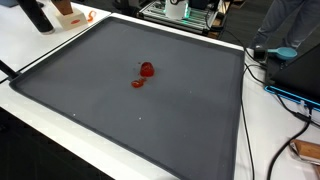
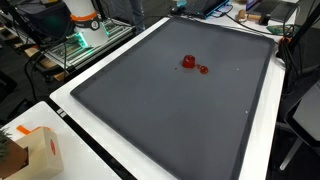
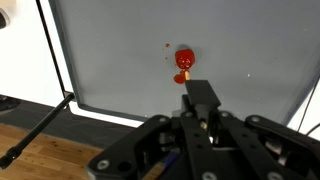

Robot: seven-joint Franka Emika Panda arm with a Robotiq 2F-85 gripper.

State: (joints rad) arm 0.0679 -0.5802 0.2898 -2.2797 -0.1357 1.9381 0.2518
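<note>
A small red object (image 1: 147, 69) lies near the middle of a large dark grey mat (image 1: 90, 95), with a smaller red piece (image 1: 138, 83) just beside it. Both exterior views show the pair; the red object (image 2: 188, 62) and the small piece (image 2: 202, 69) sit toward the mat's far half. In the wrist view my gripper (image 3: 198, 92) rises from the bottom edge, its dark fingers pressed together with a thin, light piece between them. It hangs well away from the red object (image 3: 184, 59), which appears just beyond the fingertips. The gripper itself is outside both exterior views.
The mat lies on a white table (image 1: 270, 130). A cardboard box (image 2: 40, 150) stands on one table corner. The robot's base (image 2: 82, 18) stands by a green-lit rack. Cables (image 1: 290, 95) and blue gear lie off the mat's side. A wooden floor (image 3: 40, 150) shows beneath.
</note>
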